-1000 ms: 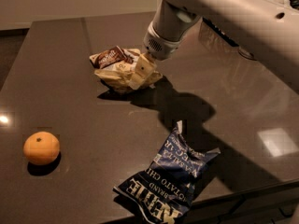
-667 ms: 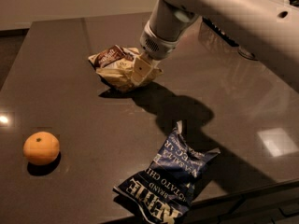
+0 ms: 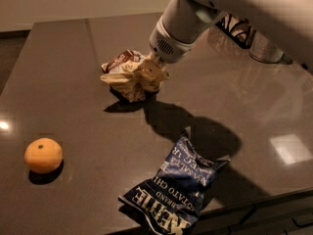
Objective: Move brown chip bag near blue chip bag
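The brown chip bag (image 3: 126, 75), crumpled tan and cream with a dark brown panel, is at the middle back of the dark table (image 3: 73, 106). My gripper (image 3: 150, 75) comes down from the upper right and is shut on the bag's right side, with a dark shadow under the bag. The blue chip bag (image 3: 177, 187), navy with white lettering, lies flat at the table's front edge, to the lower right of the brown bag and apart from it.
An orange (image 3: 43, 154) sits at the front left of the table. A metal can (image 3: 265, 47) and a striped object (image 3: 238, 27) stand at the back right. The arm (image 3: 230, 4) crosses the upper right.
The gripper has closed in on the brown bag's right side, and the bag looks more crumpled and slightly shifted. The blue bag and the orange have not moved.
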`<state>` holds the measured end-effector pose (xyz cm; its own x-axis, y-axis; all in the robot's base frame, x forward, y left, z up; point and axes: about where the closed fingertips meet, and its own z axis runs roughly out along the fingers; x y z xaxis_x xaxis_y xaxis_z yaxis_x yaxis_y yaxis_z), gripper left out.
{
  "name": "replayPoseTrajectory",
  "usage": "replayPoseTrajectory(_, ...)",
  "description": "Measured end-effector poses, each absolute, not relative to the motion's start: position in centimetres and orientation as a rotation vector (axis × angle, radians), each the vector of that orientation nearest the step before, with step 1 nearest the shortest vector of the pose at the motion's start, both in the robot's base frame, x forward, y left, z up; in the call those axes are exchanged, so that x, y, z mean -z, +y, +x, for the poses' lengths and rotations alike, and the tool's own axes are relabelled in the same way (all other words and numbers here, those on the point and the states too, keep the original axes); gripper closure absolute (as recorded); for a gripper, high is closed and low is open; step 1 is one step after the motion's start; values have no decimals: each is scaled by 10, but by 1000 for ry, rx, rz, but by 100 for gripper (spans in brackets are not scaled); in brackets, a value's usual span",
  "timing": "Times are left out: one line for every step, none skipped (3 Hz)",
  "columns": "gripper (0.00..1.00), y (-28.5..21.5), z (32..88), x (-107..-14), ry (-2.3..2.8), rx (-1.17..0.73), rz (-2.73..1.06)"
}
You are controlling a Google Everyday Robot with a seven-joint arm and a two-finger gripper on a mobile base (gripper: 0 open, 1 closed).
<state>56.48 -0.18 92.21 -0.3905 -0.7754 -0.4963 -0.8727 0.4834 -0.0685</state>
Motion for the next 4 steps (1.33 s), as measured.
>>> replayPoseTrajectory(100, -9, 540, -943, 2223, -284, -1426)
replayPoseTrajectory(100, -26, 510, -960, 2235, -266, -1471)
replayPoseTrajectory(82, -44, 484, -962, 2256, -284, -1482)
replayPoseTrajectory(58, -61, 464, -964, 2277, -312, -1443)
